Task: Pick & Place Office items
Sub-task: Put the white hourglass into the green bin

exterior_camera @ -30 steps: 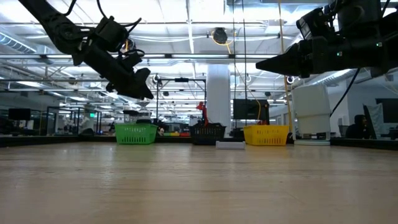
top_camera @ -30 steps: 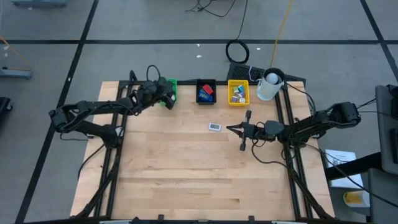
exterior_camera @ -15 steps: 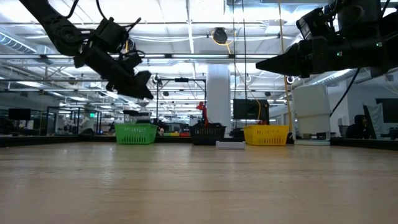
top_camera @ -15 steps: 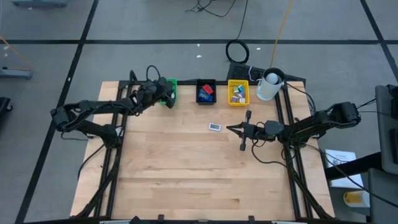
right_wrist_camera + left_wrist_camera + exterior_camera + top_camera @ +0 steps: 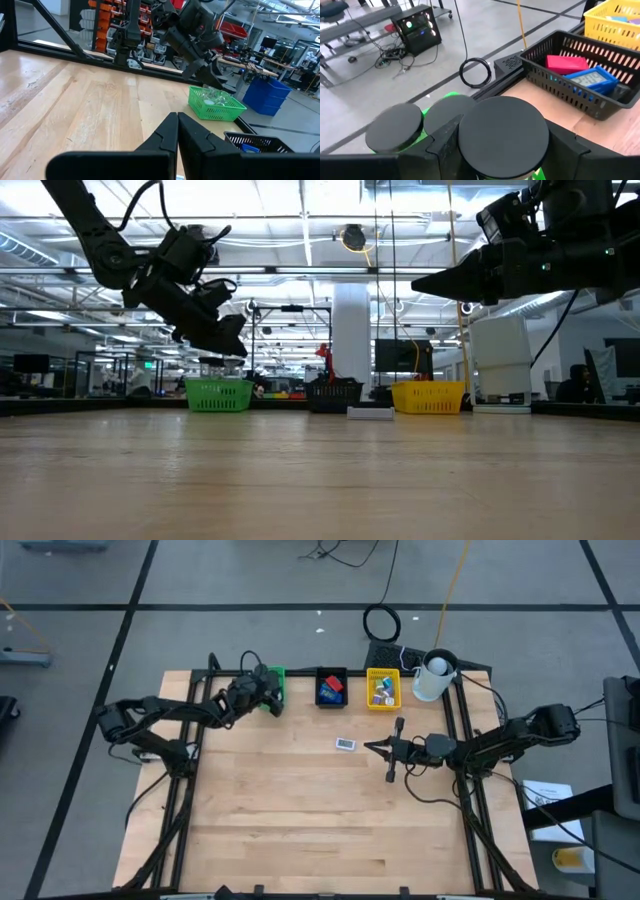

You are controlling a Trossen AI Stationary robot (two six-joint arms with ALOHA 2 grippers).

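Note:
My left gripper [image 5: 262, 695] hangs over the green tray [image 5: 276, 684] at the table's far left, part open over a dark round roll [image 5: 502, 127]. Two more dark round rolls [image 5: 395, 127] show behind the near one in the left wrist view, over the green of the tray. A small white item [image 5: 345, 743] lies flat on the table in front of the trays. My right gripper [image 5: 368, 747] hovers shut and level just right of that item, touching nothing. My left gripper holds nothing, its fingers apart over the dark round roll. The fingers slant down toward the table's far edge. The roll's flat face points up, and it stands in the green tray [image 5: 218, 393].
A black tray [image 5: 331, 687] with red and blue blocks and a yellow tray [image 5: 383, 688] with small pieces stand right of the green one. A white cup [image 5: 432, 677] stands at the far right corner. Bare wood fills the table's near half.
My left gripper has sunk toward the green tray and tipped a little further down. Its fingers stay part open and hold nothing.

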